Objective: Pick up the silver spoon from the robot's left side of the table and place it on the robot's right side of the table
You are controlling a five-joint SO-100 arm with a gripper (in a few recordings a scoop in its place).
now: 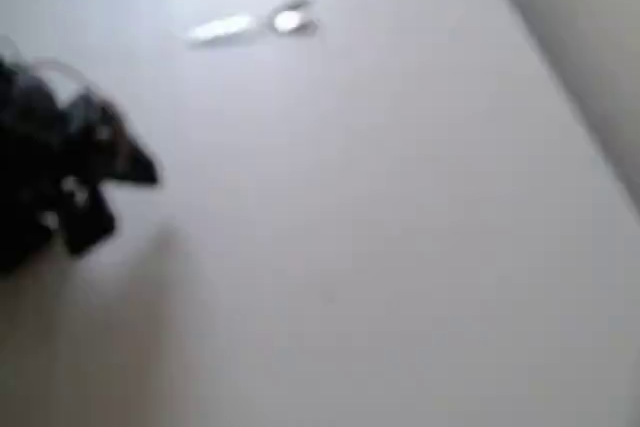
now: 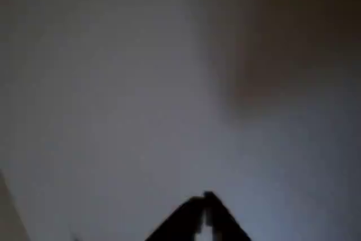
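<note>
The silver spoon (image 1: 250, 24) lies flat on the white table (image 1: 380, 247) near the top of the blurred overhead view, its bowl to the right and its handle pointing left. My black gripper (image 1: 135, 167) sits at the left edge of that view, well below and left of the spoon, not touching it. In the wrist view the gripper (image 2: 206, 200) shows at the bottom with its two dark fingertips meeting at a point, shut, with nothing between them and bare table (image 2: 113, 111) beyond.
The table's straight edge runs diagonally down the upper right of the overhead view, with grey floor (image 1: 590, 37) past it. A brownish shadow (image 2: 282, 38) darkens the upper right of the wrist view.
</note>
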